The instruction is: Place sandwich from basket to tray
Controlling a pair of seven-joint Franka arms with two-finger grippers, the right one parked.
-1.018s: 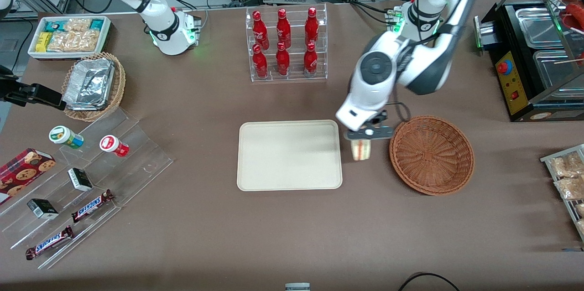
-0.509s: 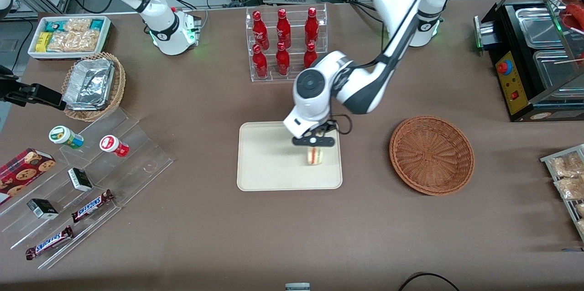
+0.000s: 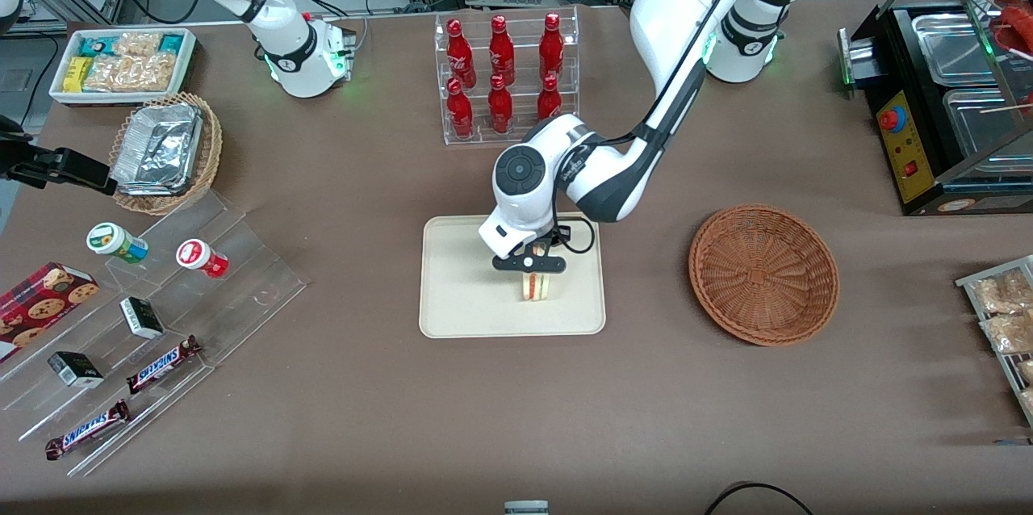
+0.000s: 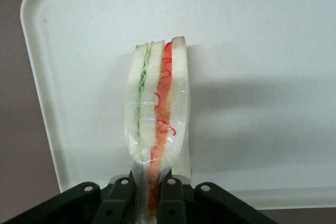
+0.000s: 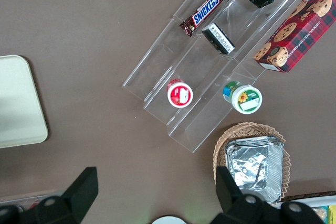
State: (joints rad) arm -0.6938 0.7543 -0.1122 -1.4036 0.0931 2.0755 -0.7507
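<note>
1 sandwich (image 4: 156, 124) hangs upright over the tray (image 3: 460, 289), pinched at its wrapped end by the gripper (image 3: 530, 263), whose jaws are closed narrowly on it. the basket (image 3: 763, 273) sits empty toward the working arm's end. released from any height, the thin wedge could topple or stick to the jaws.

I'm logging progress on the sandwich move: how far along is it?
Done: the basket is empty, and the sandwich is out of it. In hand: the tool is shut on the sandwich, holding it over the tray; whether it touches the surface cannot be told. Left: let go and pull away.
</note>
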